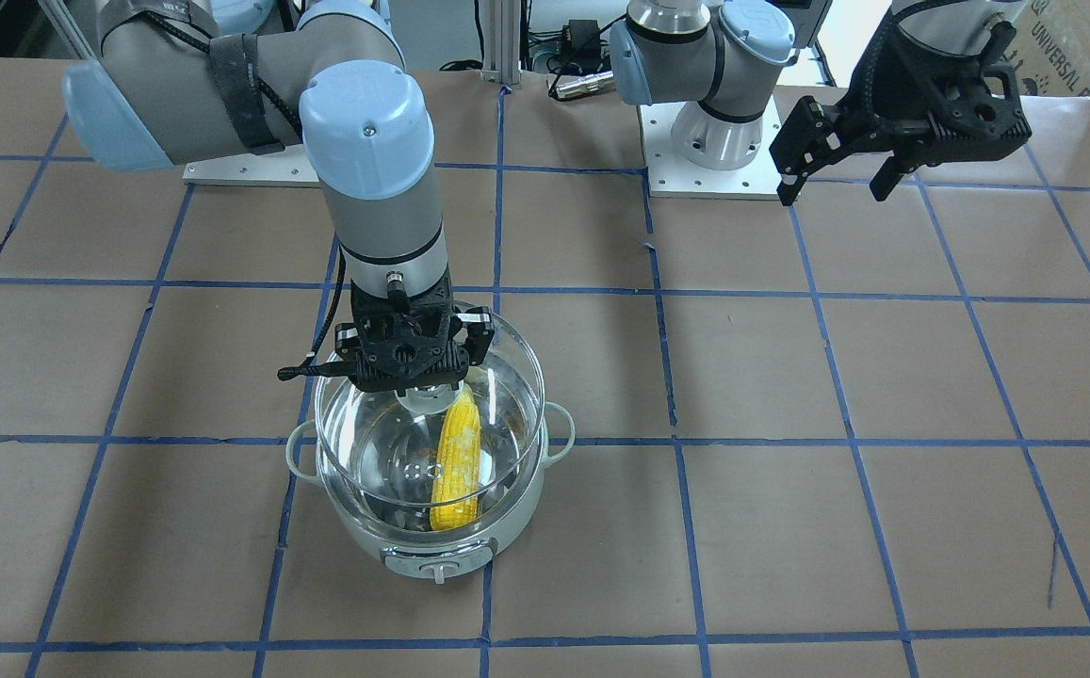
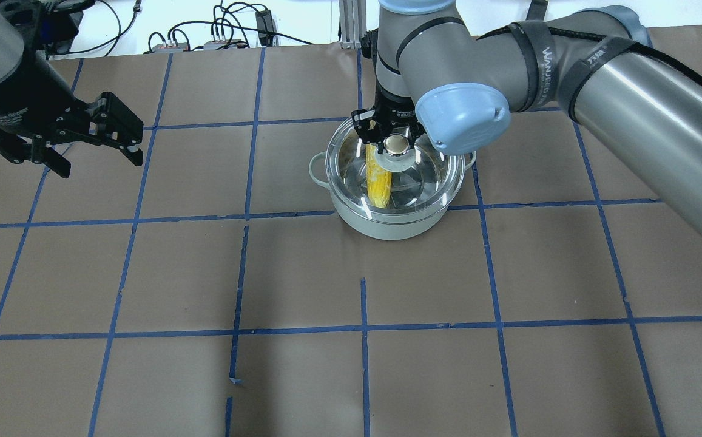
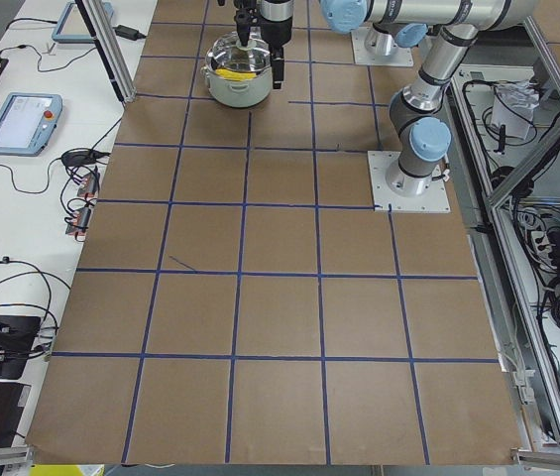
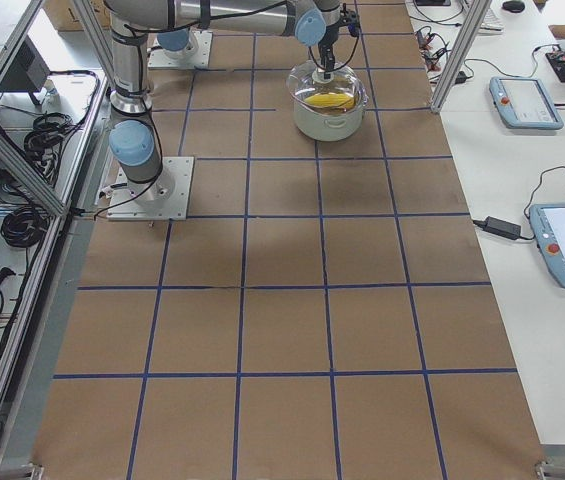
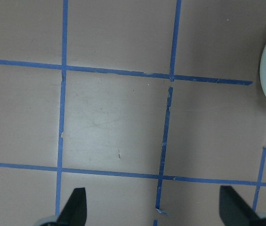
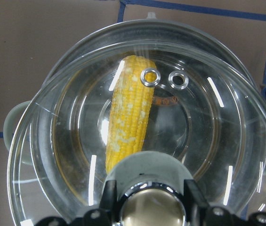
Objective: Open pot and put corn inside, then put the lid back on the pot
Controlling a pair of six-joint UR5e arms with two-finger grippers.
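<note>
Pinching the knob of the lid with the right gripper, glass held just above the pot, not seated on its rim. Inside the pot, the corn lying on the steel floor. Well apart over the table, left gripper with fingers spread wide.

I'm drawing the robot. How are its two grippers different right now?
The right gripper has jaws shut on the lid; the left gripper has jaws open and empty. The right gripper hangs over the pot; the left gripper is aside, over the table. Both are black.
</note>
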